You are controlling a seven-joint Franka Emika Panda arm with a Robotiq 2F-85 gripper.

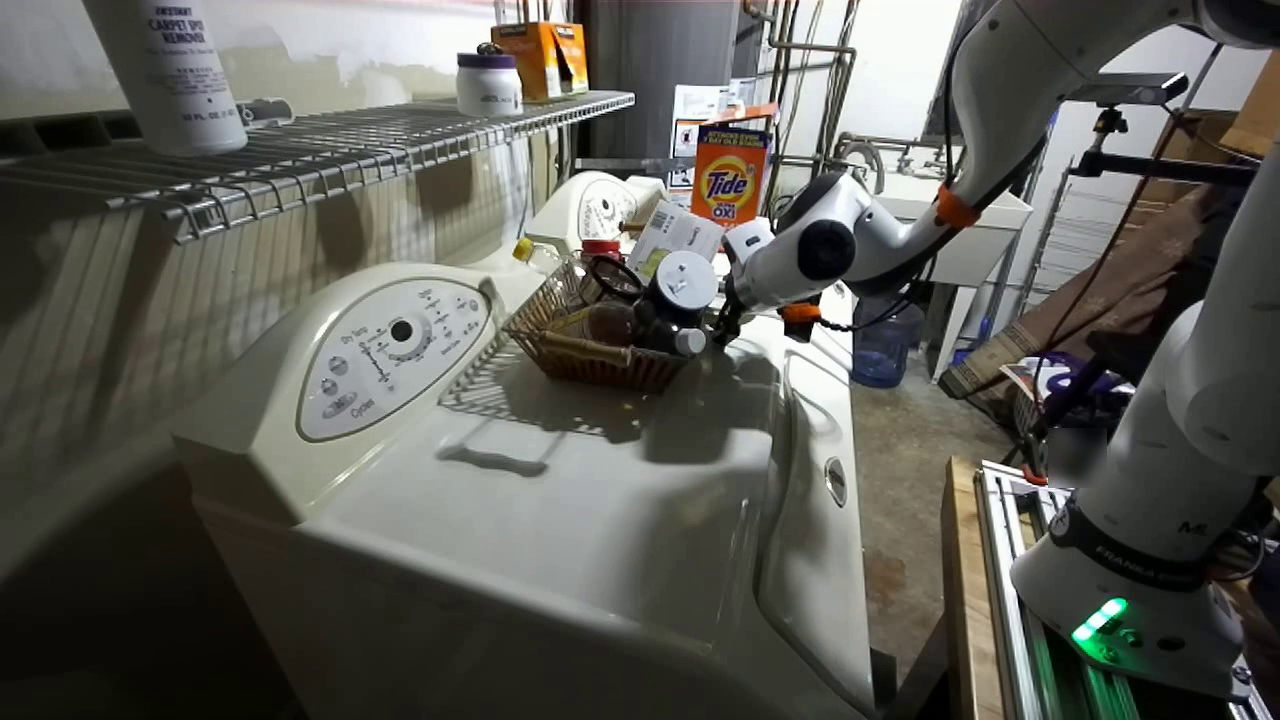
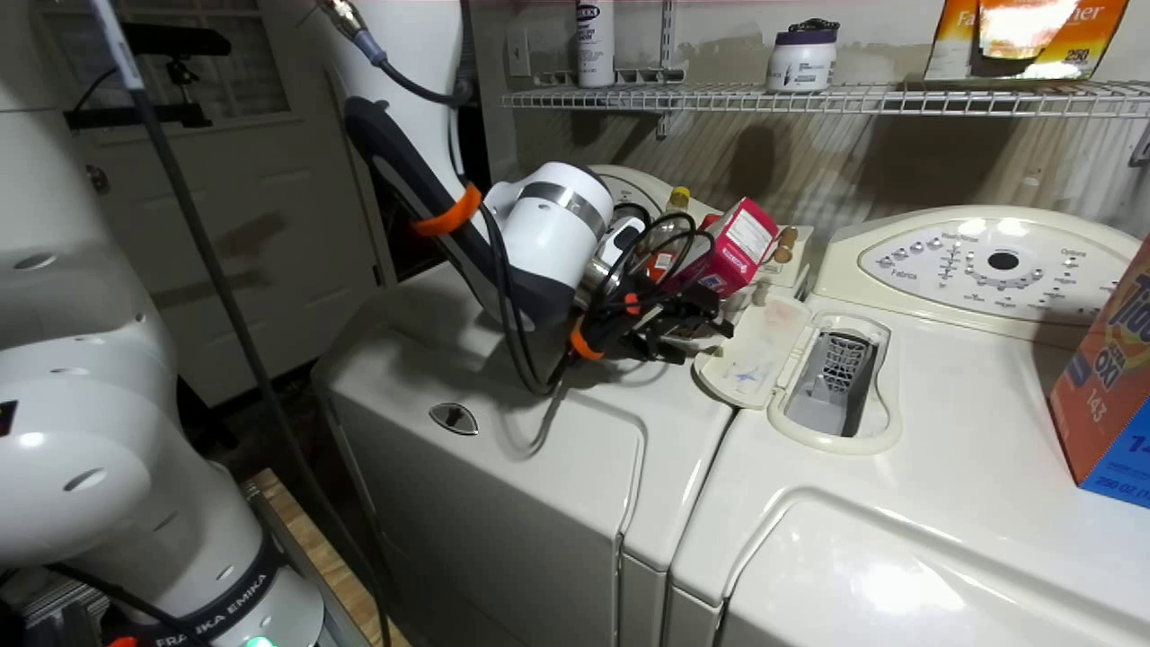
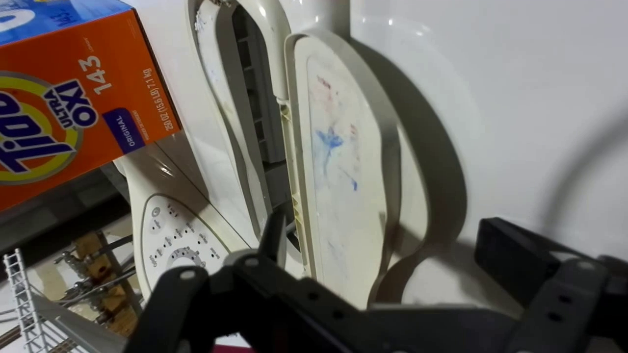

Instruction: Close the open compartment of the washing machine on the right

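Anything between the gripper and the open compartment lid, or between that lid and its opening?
Nothing visible stands between the gripper and the lid, nor between lid and opening, except perhaps one finger, which overlaps the opening's end in the wrist view.

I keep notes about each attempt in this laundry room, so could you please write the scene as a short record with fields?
Appliance: washing machine
Opening: compartment in its top, uncovered
Cover: lid, swung open toward the neighbouring machine
Robot: gripper, open, close to the lid; contact cannot be told
On washing machine: Tide box
On neighbouring machine: brown basket
Above: wire shelf with white jar
Task status: compartment not yet closed
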